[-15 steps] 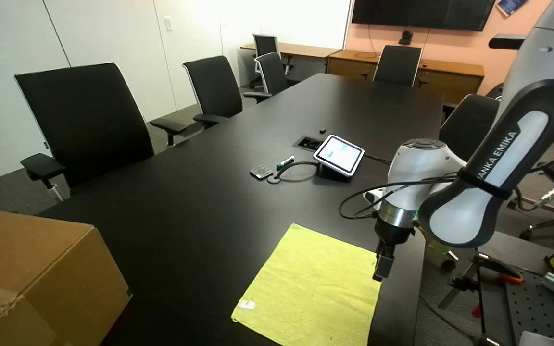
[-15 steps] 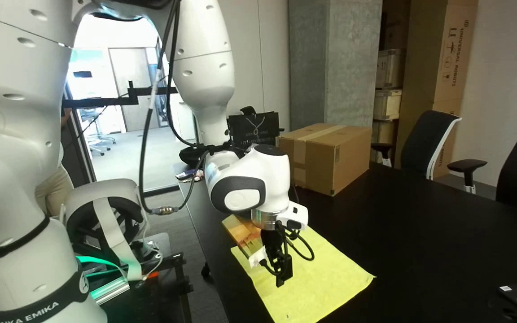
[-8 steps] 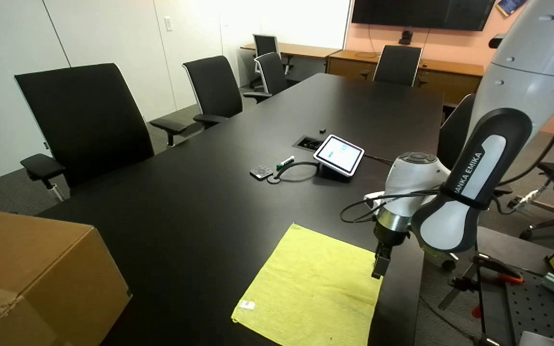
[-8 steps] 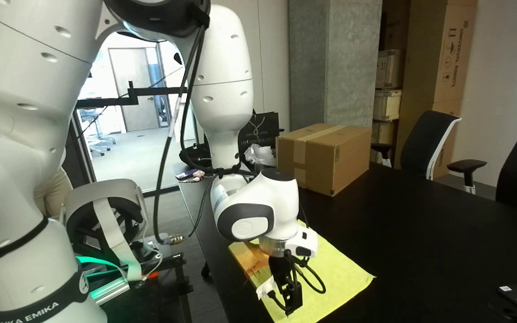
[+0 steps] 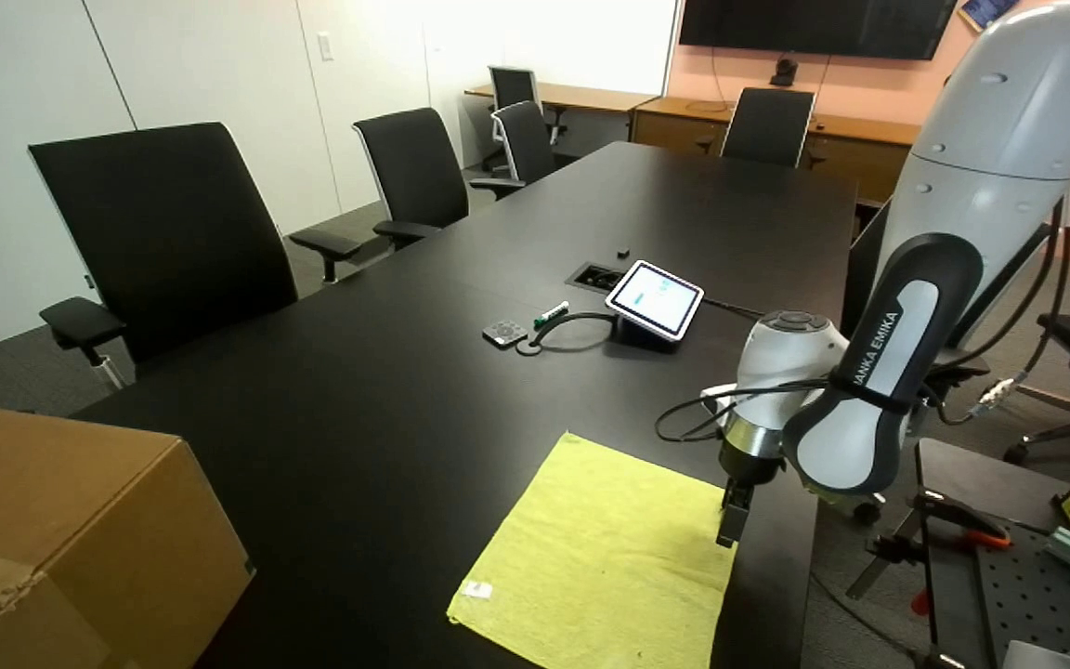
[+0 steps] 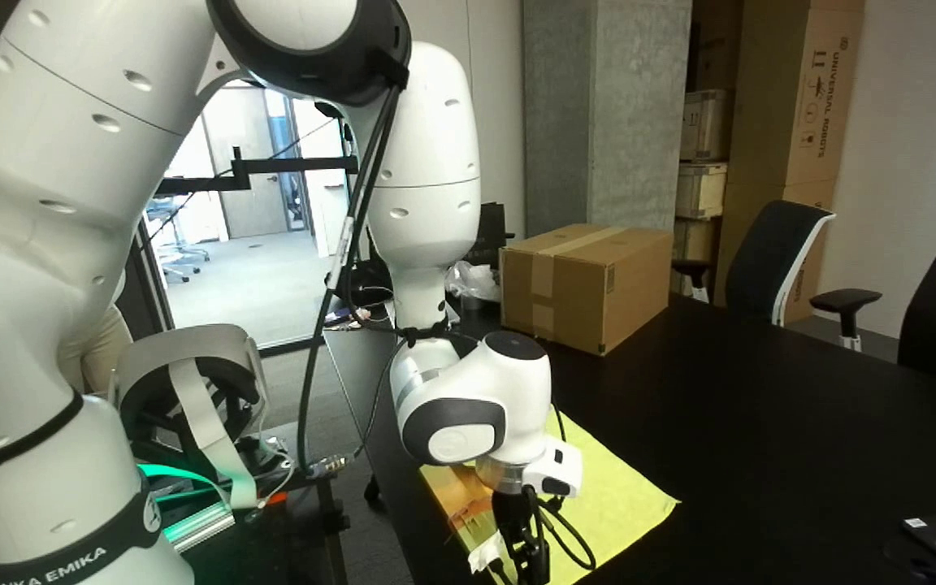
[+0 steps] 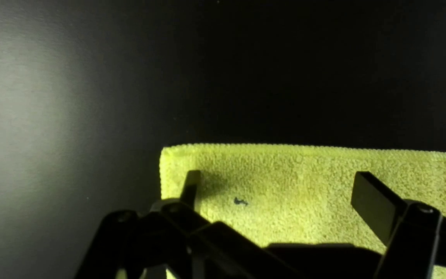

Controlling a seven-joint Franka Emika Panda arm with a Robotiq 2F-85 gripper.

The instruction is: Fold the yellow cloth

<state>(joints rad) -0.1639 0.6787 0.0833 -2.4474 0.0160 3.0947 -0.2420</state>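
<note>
The yellow cloth lies flat and unfolded on the dark table, with a white label at one corner. It also shows in the other exterior view, partly hidden behind the arm. My gripper is at the cloth's edge near the table side, by a corner. In the wrist view my gripper is open and empty, its fingers wide apart over the cloth, just inside its edge and corner. A small dark mark lies between them. I cannot tell whether the fingertips touch the cloth.
A cardboard box stands on the table, also seen in an exterior view. A tablet, a green marker and a small flat device lie farther along the table. Chairs line the side.
The arm has swung and my gripper has shifted toward the near corner of the cloth, moving down and right in an exterior view. The cloth has not moved.
</note>
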